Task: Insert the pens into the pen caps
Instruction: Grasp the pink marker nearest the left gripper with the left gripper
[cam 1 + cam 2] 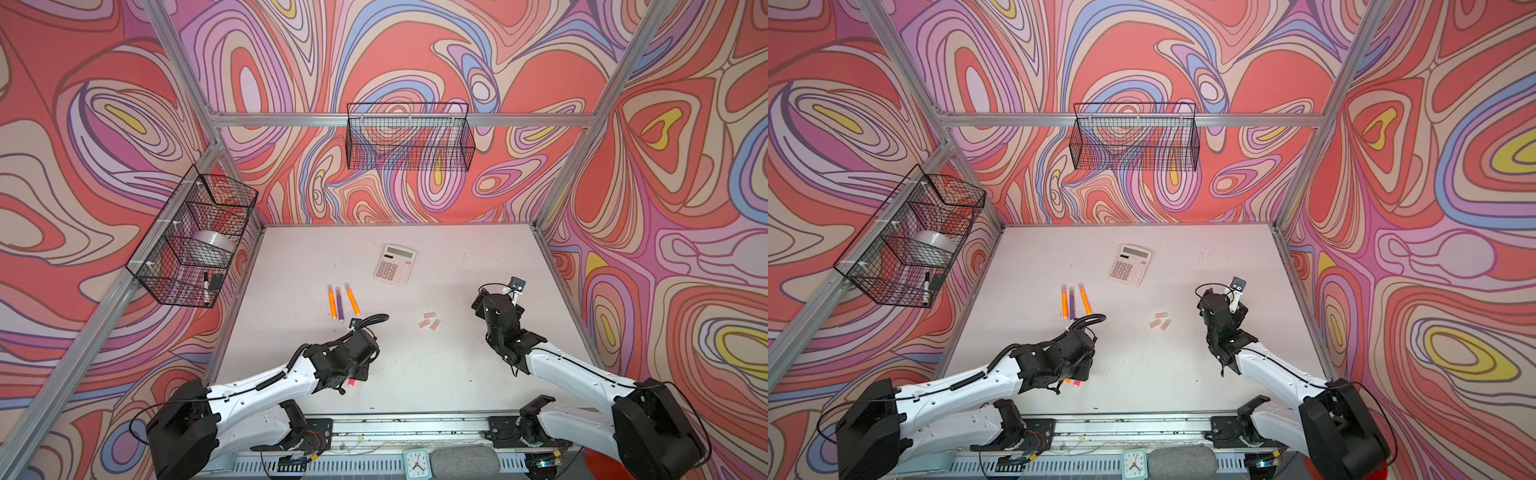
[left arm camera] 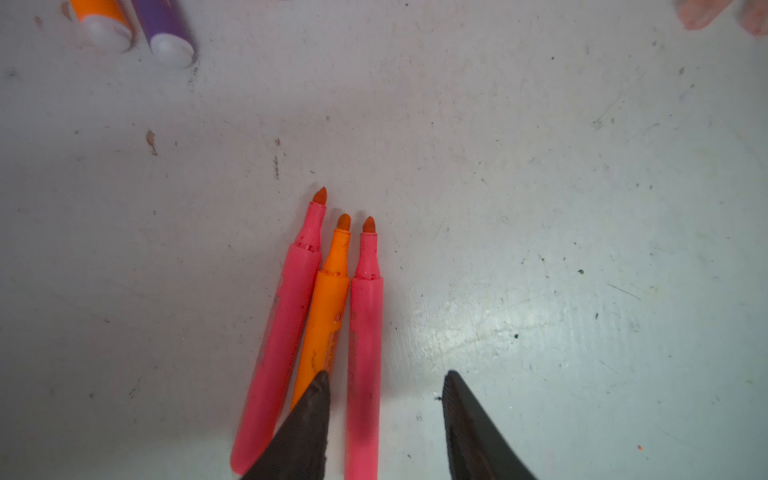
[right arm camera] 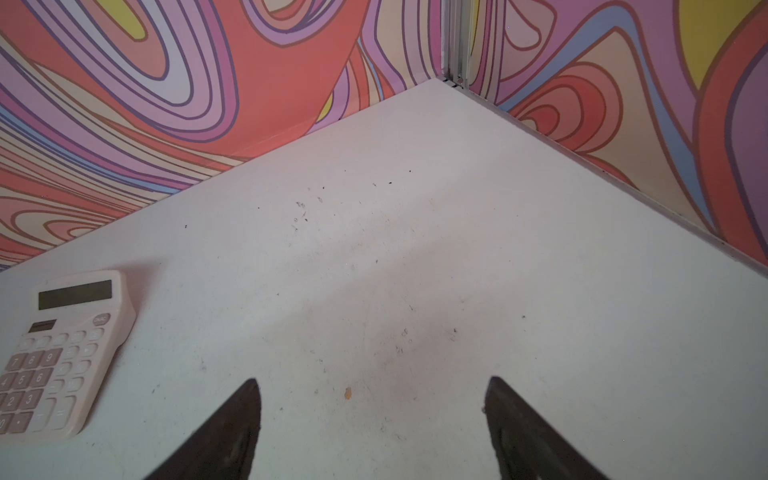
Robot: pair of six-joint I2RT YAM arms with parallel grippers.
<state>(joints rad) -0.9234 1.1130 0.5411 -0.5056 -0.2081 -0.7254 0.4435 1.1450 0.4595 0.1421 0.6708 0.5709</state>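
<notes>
Three uncapped pens lie side by side under my left gripper (image 2: 386, 376): a pink one (image 2: 286, 324), an orange one (image 2: 328, 303) and a second pink one (image 2: 365, 332). The jaws are open and straddle the second pink pen. One finger (image 2: 309, 419) overlaps the orange pen, and the other finger (image 2: 469, 424) stands clear over bare table. In a top view only a pink pen end (image 1: 351, 382) pokes out below the left wrist. Two orange pens (image 1: 332, 305) (image 1: 353, 300) and a purple pen (image 1: 340, 306) lie farther back. Three pale pen caps (image 1: 430, 321) lie mid-table. My right gripper (image 3: 375, 382) is open over bare table.
A calculator (image 1: 395, 264) lies behind the caps, to the left of the right gripper. A wire basket (image 1: 191, 245) on the left wall holds a black-capped marker (image 1: 206, 286) and a white bowl. Another basket (image 1: 409, 137) hangs on the back wall. A small clock (image 1: 417, 464) stands at the front rail.
</notes>
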